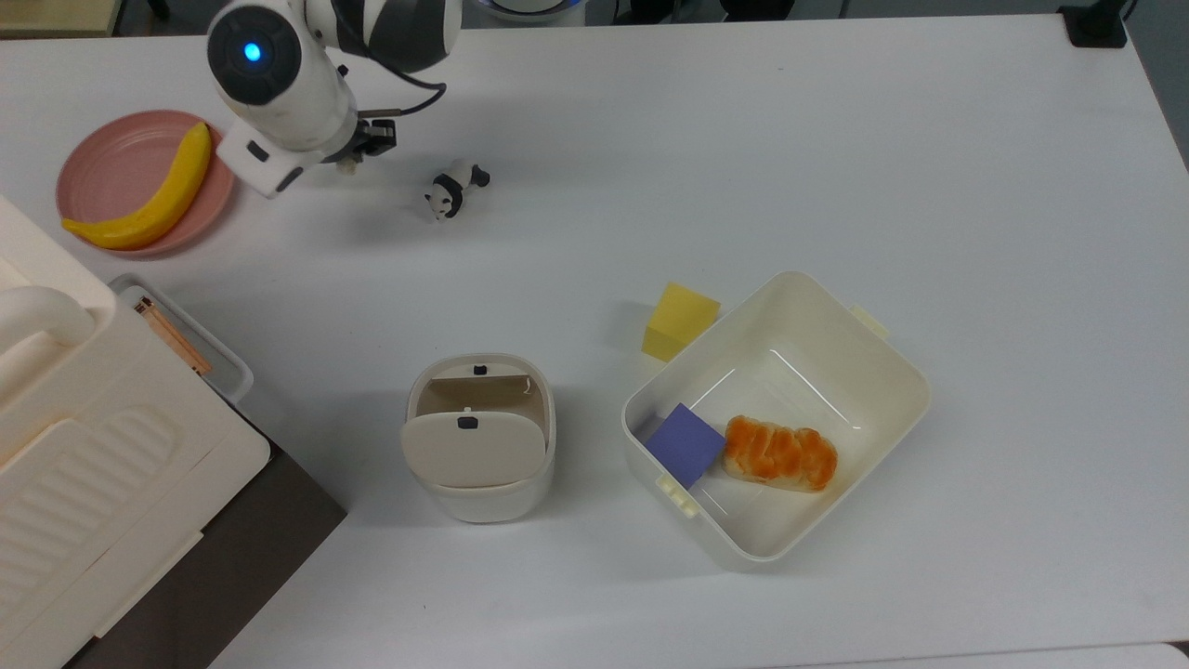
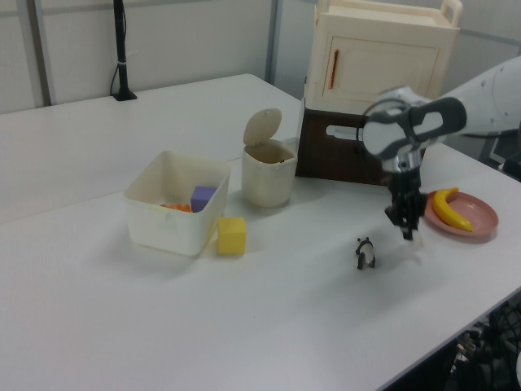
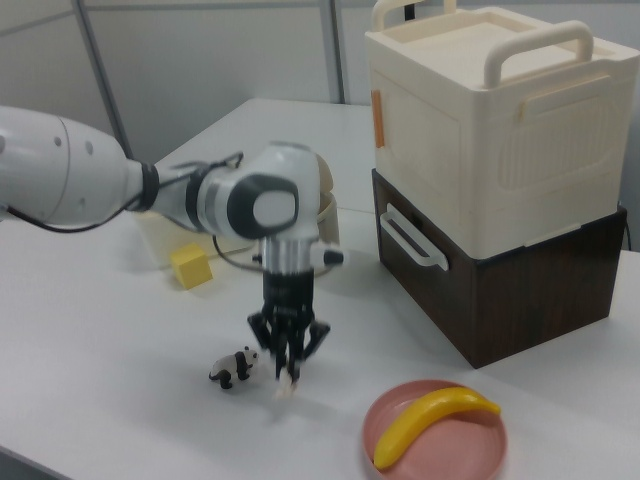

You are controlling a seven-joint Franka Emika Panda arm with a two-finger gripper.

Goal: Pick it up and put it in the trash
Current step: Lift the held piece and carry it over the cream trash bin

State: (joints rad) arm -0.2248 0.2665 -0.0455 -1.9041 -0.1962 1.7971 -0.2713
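Observation:
The small off-white paper wad [image 2: 415, 239] hangs at the fingertips of my gripper [image 2: 405, 230], which is shut on it just above the table. In the right view the paper wad [image 3: 286, 384] shows below the gripper [image 3: 288, 366], beside the panda toy [image 3: 235, 368]. From the top view, the gripper [image 1: 356, 156] sits at the far left, between the pink plate and the panda toy [image 1: 455, 189]. The trash [image 1: 478, 437], a cream-beige bin with its flap lid tipped open, stands near the middle front of the table; the left view has the trash [image 2: 269, 175] with its lid raised.
A pink plate [image 1: 102, 167] with a banana [image 1: 158, 190] lies at the top view's left edge. A cream cabinet [image 1: 93, 483] on a dark base fills the lower left corner. A large cream tub [image 1: 817, 307] holds bread and a purple block, with a yellow block [image 1: 680, 321] beside it.

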